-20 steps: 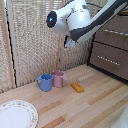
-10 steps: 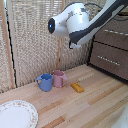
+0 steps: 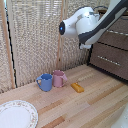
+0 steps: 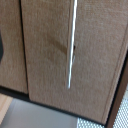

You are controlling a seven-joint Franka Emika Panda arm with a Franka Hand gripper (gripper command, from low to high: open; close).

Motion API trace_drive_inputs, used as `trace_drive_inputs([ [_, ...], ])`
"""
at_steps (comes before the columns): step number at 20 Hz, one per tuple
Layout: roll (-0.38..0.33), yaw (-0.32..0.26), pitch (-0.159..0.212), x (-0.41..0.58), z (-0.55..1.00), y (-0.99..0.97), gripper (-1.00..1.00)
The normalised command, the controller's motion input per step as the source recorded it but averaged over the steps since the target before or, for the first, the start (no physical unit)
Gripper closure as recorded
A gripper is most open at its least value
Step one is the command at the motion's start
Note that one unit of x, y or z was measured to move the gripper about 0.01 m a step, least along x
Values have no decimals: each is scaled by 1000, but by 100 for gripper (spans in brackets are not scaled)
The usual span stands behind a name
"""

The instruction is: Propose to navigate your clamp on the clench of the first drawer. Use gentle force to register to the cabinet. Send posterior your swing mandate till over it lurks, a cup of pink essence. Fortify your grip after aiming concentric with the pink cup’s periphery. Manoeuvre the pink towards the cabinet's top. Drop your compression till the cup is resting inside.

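The dark brown cabinet [image 3: 114, 50] stands at the exterior view's right, with silver bar handles on its drawer fronts. My white arm hangs just in front of it, and the clamp [image 3: 85, 46] shows only as a dark stub under the arm, close to the cabinet's edge. Its fingers cannot be made out. A brown wood-grain drawer front [image 4: 45, 50] fills the wrist view, with the clench [image 4: 72, 45] a thin silver bar close ahead. The pink cup [image 3: 60, 78] stands upright on the table beside a blue mug [image 3: 45, 82], well below and away from the clamp.
A small orange block [image 3: 77, 87] lies on the wooden table [image 3: 95, 105] near the cups. A patterned white plate [image 3: 17, 114] sits at the front on the exterior view's left. A woven screen [image 3: 35, 35] closes off the back.
The arm has shifted a little toward the exterior view's right, closer to the cabinet. The cups, block and plate have not moved.
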Motion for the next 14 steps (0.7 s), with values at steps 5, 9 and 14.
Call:
trace_drive_inputs([
  [5,-18,102,0,-113,109,-805,-100],
  [9,-5,136,1,-101,116,-737,-100],
  [14,0,206,3,-71,147,-566,-100],
])
